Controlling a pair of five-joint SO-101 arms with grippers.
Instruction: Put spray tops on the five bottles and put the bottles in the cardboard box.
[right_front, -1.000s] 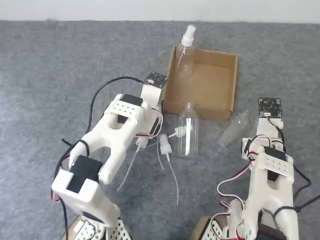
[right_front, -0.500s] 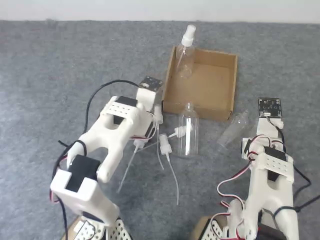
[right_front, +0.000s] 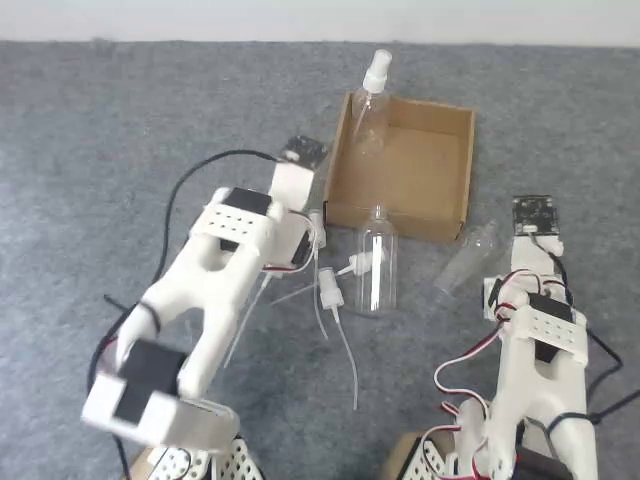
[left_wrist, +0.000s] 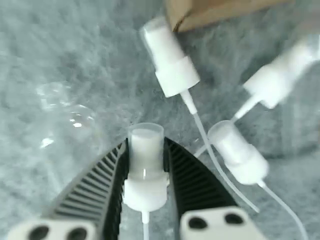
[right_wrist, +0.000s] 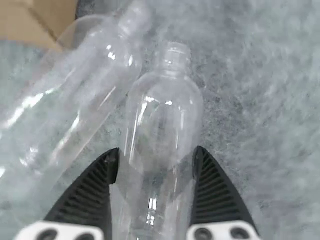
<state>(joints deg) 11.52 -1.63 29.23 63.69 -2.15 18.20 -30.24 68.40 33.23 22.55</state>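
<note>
White spray top (left_wrist: 145, 175) is off the mat (right_front: 100, 150) now.
My left gripper (left_wrist: 145, 145) lifted it, pinched tight, ready for the bottle (right_wrist: 165, 100) my right gripper (right_wrist: 156, 151) hugs near the cardboard box (right_front: 400, 215).

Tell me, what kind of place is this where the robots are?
Probably a robot practice table, perhaps in a lab. Two white plastic robot arms sit side by side on a grey fuzzy mat, with an open brown cardboard box and clear plastic bottles set out for them.
</note>
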